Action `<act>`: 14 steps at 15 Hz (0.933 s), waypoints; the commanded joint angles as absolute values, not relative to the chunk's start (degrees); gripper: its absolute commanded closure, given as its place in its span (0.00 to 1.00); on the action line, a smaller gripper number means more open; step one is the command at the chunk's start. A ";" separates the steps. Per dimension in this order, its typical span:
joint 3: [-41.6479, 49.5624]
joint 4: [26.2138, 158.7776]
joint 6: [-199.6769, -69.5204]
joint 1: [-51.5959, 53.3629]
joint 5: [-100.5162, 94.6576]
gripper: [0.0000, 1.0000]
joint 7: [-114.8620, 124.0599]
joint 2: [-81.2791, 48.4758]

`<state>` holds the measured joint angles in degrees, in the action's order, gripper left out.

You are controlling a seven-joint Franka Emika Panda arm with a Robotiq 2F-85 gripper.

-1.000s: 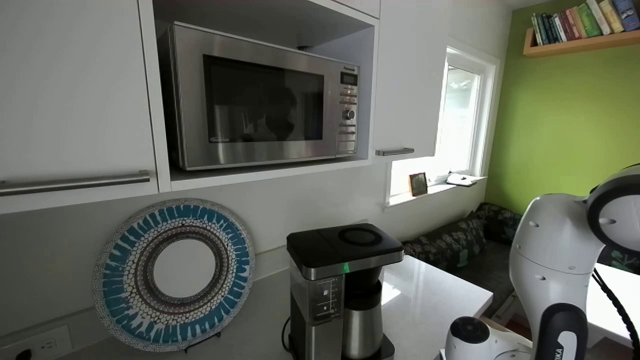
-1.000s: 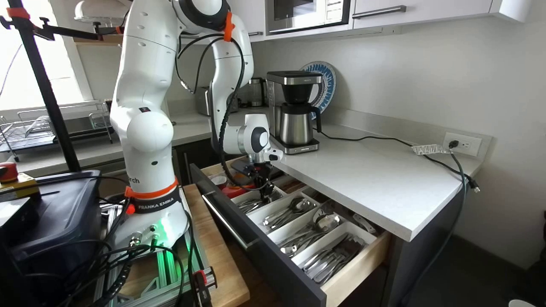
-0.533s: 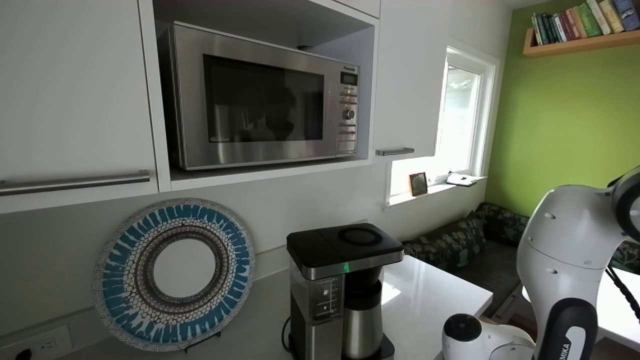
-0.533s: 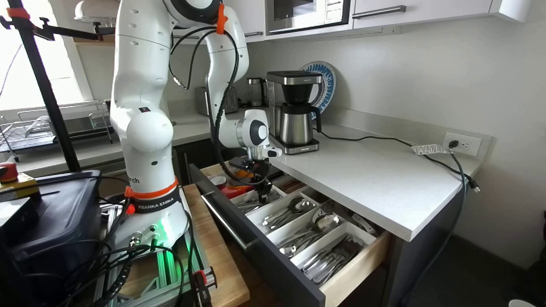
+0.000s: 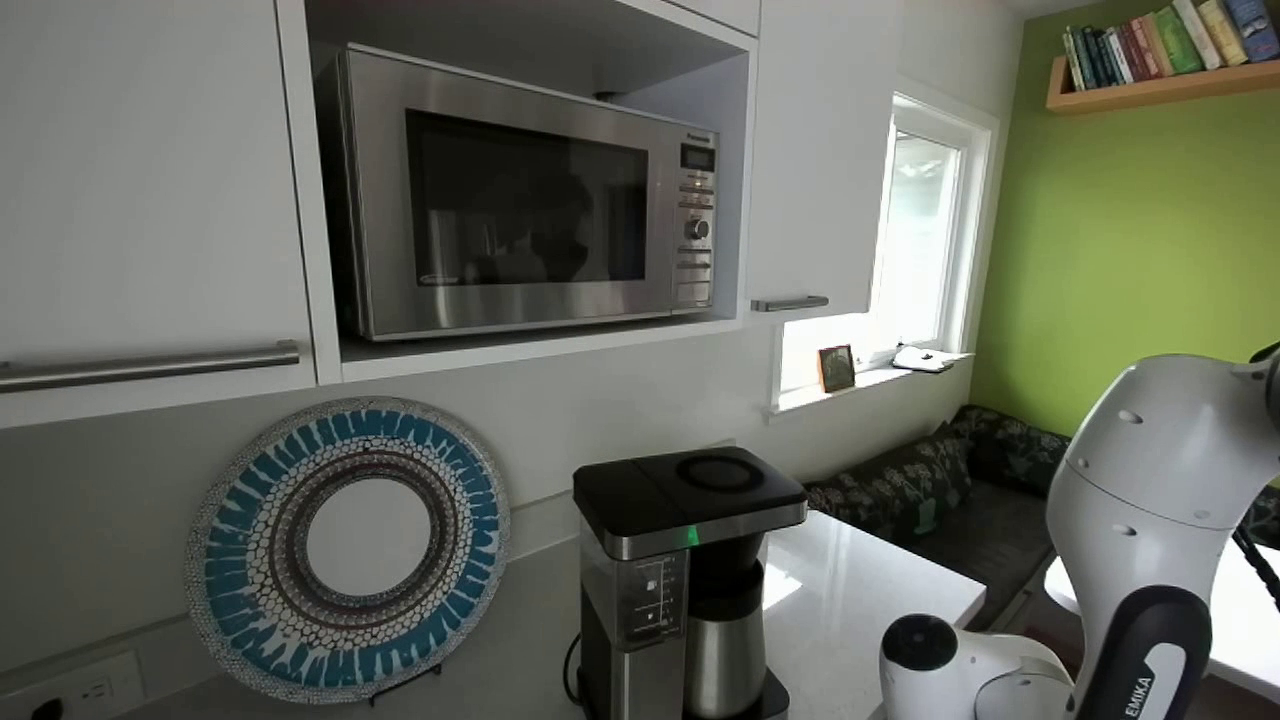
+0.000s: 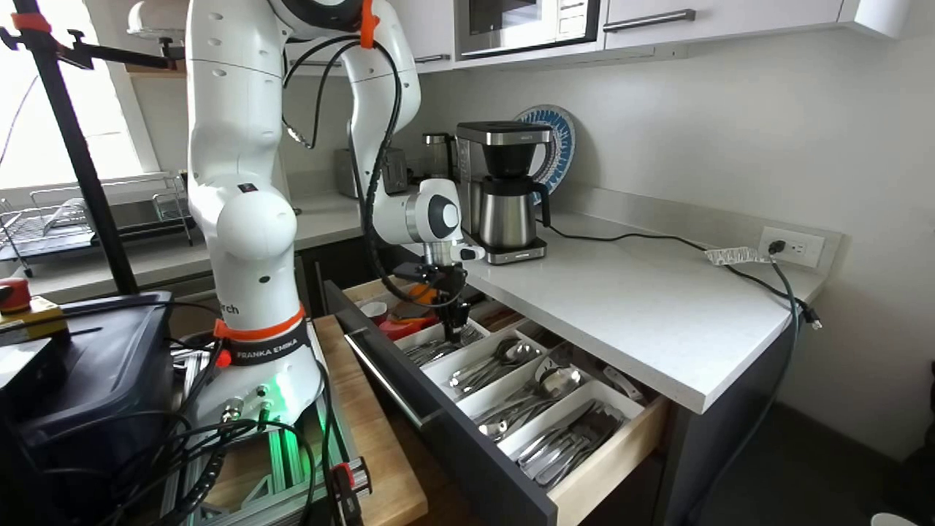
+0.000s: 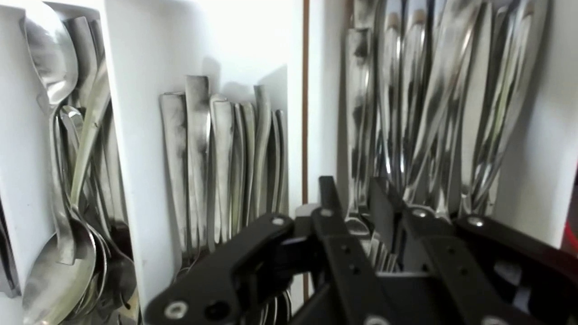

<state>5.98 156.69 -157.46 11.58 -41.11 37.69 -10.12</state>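
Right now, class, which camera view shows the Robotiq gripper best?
The wrist view: the Robotiq gripper appears close, its fingers apart over metal flatware. In an exterior view it looks small over the open drawer; in an exterior view only the arm shows, gripper out of frame.

In an exterior view, open air lies above the drawer, right of the gripper. The countertop overhangs the drawer's far side, the coffee maker rising beyond. In the wrist view, a white wall blocks passage just left of the gripper; cutlery crowds the compartment.
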 commanded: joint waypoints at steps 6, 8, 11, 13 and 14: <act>4.98 156.17 -161.95 11.45 -41.83 0.35 37.73 -13.93; 5.28 156.27 -164.18 11.37 -42.33 0.47 37.98 -14.92; 6.68 156.37 -168.02 11.90 -44.13 0.44 39.83 -15.80; 7.81 156.49 -170.00 12.14 -45.13 0.36 40.62 -16.36; 8.32 156.55 -170.88 12.22 -45.35 0.36 40.78 -16.65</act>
